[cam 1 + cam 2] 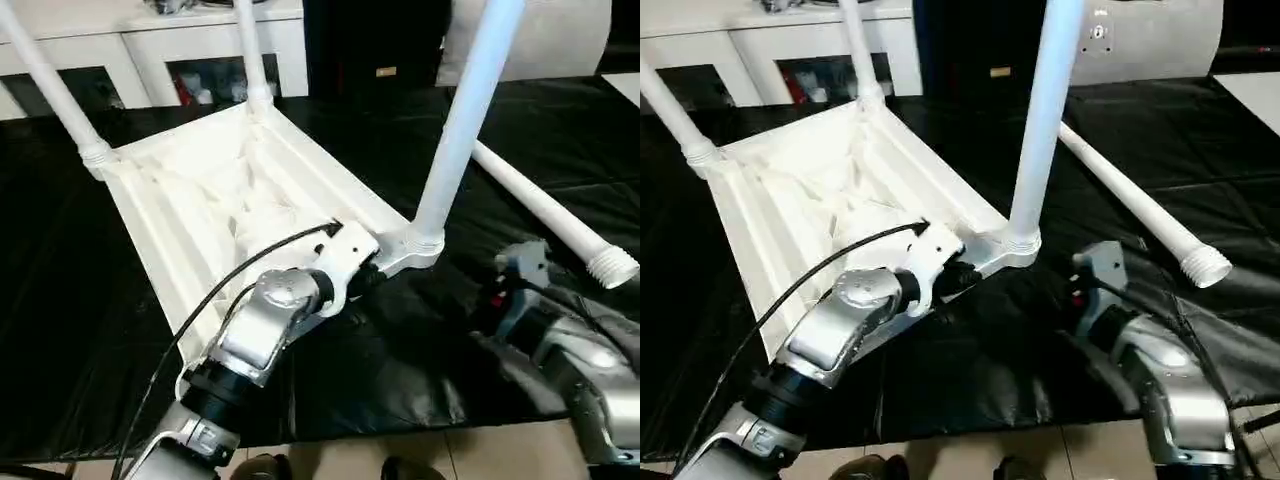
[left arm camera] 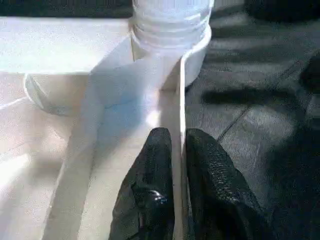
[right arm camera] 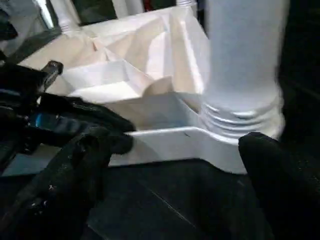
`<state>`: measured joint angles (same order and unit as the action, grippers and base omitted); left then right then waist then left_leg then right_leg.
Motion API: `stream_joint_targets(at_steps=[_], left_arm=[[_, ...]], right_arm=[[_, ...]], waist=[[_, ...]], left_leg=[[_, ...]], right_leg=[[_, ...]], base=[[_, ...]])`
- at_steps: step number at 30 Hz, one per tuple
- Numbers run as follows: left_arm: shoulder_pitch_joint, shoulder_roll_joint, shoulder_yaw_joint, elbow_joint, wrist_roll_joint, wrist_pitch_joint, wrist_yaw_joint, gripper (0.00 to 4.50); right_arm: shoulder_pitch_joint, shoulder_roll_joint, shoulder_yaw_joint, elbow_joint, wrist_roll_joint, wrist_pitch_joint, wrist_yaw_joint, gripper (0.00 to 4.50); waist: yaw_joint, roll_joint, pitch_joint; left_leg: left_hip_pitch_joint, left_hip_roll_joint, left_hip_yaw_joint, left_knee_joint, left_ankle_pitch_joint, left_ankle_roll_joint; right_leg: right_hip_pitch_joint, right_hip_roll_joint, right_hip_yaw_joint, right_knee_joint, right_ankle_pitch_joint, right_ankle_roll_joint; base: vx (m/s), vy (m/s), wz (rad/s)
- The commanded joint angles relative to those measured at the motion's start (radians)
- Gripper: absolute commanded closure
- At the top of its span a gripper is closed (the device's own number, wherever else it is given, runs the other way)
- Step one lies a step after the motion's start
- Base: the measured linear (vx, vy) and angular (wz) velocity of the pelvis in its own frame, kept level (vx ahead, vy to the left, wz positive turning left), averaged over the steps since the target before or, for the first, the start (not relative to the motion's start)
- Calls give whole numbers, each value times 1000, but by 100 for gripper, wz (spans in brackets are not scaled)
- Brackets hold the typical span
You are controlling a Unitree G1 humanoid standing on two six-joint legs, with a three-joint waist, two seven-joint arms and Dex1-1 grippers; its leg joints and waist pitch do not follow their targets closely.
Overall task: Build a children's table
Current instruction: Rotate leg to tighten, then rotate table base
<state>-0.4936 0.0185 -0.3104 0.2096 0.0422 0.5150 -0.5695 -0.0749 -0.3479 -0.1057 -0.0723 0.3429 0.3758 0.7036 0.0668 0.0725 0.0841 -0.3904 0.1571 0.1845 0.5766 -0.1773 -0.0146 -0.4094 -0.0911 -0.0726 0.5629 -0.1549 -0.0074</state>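
The white children's table top (image 1: 220, 190) lies upside down on the black worktable, ribbed underside up. Three white legs stand in its corner sockets: far left (image 1: 50, 80), far middle (image 1: 250, 50) and near right (image 1: 465, 120). A fourth leg (image 1: 550, 215) lies loose on the black cover to the right, threaded end towards me. My left gripper (image 2: 177, 145) is shut on the top's thin rim (image 2: 176, 100), just short of the near-right socket (image 1: 420, 245). My right gripper (image 3: 182, 142) is open, its fingers (image 3: 75, 170) spread wide in front of that same socket (image 3: 240, 125), touching nothing.
A white cabinet (image 1: 200, 40) and a dark box (image 1: 370, 50) stand behind the worktable. The worktable's front edge (image 1: 400, 425) runs close to my arms, with tiled floor below it. The loose leg lies just beyond my right forearm (image 1: 580, 360).
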Motion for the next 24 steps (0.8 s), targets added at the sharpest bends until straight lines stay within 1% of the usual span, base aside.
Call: stream_joint_targets(at_steps=[1,2,3,4,5,6,7,8,9,10,11,12,13,14,15,17,18,19,20,21,23,24], left_arm=[[-2,28,40,-56,15,16,34,356],[-2,35,44,-62,18,23,35,356],[-2,72,61,-92,34,55,41,356],[-1,83,66,-102,39,60,43,356],[4,116,81,-130,51,74,49,356],[12,150,96,-162,60,95,52,356],[12,150,96,-162,60,95,52,356],[14,157,98,-171,59,102,53,356],[19,190,100,-191,77,106,57,356],[19,190,100,-191,77,106,57,356],[26,296,110,-242,129,156,46,356],[26,336,113,-258,150,179,41,373],[22,377,120,-259,171,190,40,384],[16,413,127,-256,191,193,41,384],[8,487,125,-245,230,197,31,391],[7,521,122,-242,247,200,24,416],[9,575,115,-236,274,202,13,426],[12,598,113,-234,286,203,9,431],[17,625,106,-230,300,205,-1,436],[29,674,87,-228,312,218,-12,441],[41,709,72,-227,318,230,-22,447],[55,726,62,-235,316,241,-43,447]], right_arm=[[0,3,17,-19,1,-1,-2,0],[0,4,19,-19,0,-1,-1,0],[0,5,30,-23,-3,3,0,0],[0,5,33,-22,-4,4,-1,0],[-3,7,42,-22,-9,7,-3,0],[-6,5,57,-21,-21,11,-11,0],[-6,5,57,-21,-21,11,-11,0],[-9,5,64,-18,-28,17,-20,0],[-13,7,73,-15,-37,24,-31,0],[-13,7,73,-15,-37,24,-31,0],[-27,9,100,0,-69,34,-55,0],[-31,10,109,6,-79,35,-62,0],[-37,15,115,12,-84,39,-71,0],[-41,19,119,18,-87,40,-77,0],[-48,22,134,31,-99,37,-82,0],[-51,24,141,37,-105,35,-84,0],[-57,27,156,48,-116,35,-86,0],[-61,29,163,53,-122,38,-88,0],[-64,30,170,58,-128,39,-89,0],[-72,35,180,67,-134,38,-97,0],[-79,40,186,78,-139,36,-104,0],[-85,43,190,88,-146,33,-109,0]], waist=[[9,-17,-77],[9,-21,-72],[9,-19,-67],[8,-18,-66],[5,-17,-63],[4,-13,-61],[2,-14,-59],[2,-14,-59],[3,-6,-59],[4,-7,-61],[6,-7,-58],[4,-8,-60],[-1,-6,-60],[-1,-4,-58],[-3,0,-57],[-5,2,-57],[-3,8,-56],[-1,7,-58],[0,9,-57],[2,12,-57],[1,12,-56],[0,14,-54]], left_leg=[[9,70,-31,-54,-126,157],[8,70,-31,-57,-136,155],[9,70,-32,-61,-163,142],[9,70,-33,-63,-175,135],[12,68,-32,-66,-202,121],[14,68,-34,-68,-218,105],[15,67,-34,-69,-228,93],[15,67,-34,-69,-228,93],[19,69,-36,-71,-232,76],[20,70,-35,-70,-231,73],[21,69,-34,-71,-235,71],[13,68,-39,-75,-217,67],[9,65,-40,-74,-210,67],[20,64,-37,-73,-222,63],[19,62,-37,-72,-224,59],[22,63,-37,-73,-223,52],[25,65,-37,-74,-228,43],[27,65,-37,-72,-227,41],[23,64,-37,-73,-225,40],[23,65,-37,-74,-228,36],[22,64,-38,-75,-241,30],[23,65,-38,-77,-252,21]], right_leg=[[54,-65,38,-54,-174,-240],[53,-63,37,-56,-185,-237],[53,-64,37,-58,-226,-223],[53,-63,37,-58,-239,-218],[51,-62,37,-64,-278,-204],[49,-62,38,-65,-306,-193],[48,-61,38,-69,-327,-182],[48,-61,38,-69,-327,-182],[44,-59,39,-66,-319,-181],[43,-58,41,-65,-300,-183],[41,-58,42,-66,-295,-183],[48,-57,42,-53,-263,-186],[50,-56,40,-50,-255,-185],[42,-56,41,-57,-258,-185],[44,-56,41,-55,-256,-190],[43,-55,42,-53,-244,-195],[41,-55,43,-52,-231,-203],[40,-54,42,-50,-219,-207],[42,-55,43,-46,-202,-213],[42,-56,44,-45,-195,-217],[42,-56,44,-42,-195,-221],[42,-58,44,-43,-203,-223]], base=[[0,0,0],[0,0,0],[0,0,0],[0,0,0],[0,0,0],[0,0,0],[0,0,0],[0,0,0],[0,0,0],[0,0,0],[0,0,0],[0,0,0],[0,0,0],[0,0,0],[0,0,0],[0,0,0],[0,0,0],[0,0,0],[0,0,0],[0,0,0],[0,0,0],[0,0,0]])
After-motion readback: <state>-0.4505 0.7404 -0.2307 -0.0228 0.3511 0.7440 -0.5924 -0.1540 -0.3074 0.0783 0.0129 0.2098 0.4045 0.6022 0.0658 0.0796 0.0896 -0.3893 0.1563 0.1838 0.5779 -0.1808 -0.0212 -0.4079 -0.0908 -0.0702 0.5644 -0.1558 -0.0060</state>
